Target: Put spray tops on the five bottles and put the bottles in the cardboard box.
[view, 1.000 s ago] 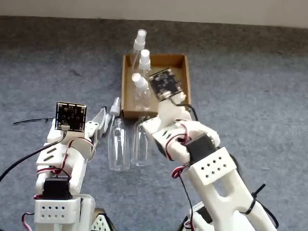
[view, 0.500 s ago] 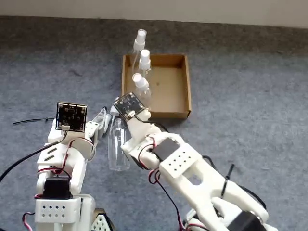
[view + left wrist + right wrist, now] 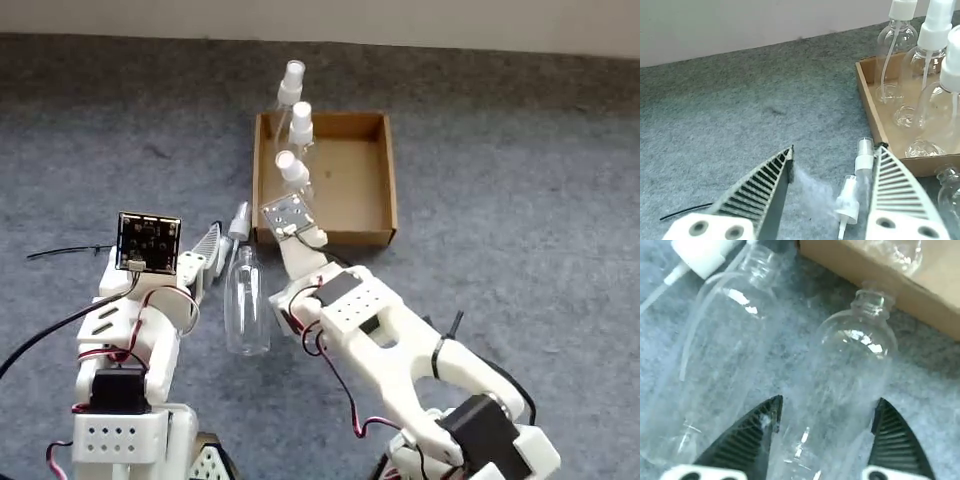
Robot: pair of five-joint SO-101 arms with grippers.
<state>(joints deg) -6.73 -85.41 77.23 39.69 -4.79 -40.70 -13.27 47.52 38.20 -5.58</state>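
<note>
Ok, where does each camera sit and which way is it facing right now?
High: fixed overhead, looking down on the left arm, right arm, box and capped bottles.
Left wrist: on the left arm, low, facing along the carpet toward the box; the left gripper, open, frames a loose spray top.
Right wrist: on the right arm, looking down at two uncapped bottles; the right gripper, open, straddles one.
Shared: the spray top appears in all three.

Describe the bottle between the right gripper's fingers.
Find the cardboard box; two open-necked bottles lie on the carpet outside its near wall. The target bottle lies between the right gripper's open fingers; the neighbouring bottle has a loose spray top by its neck.
</note>
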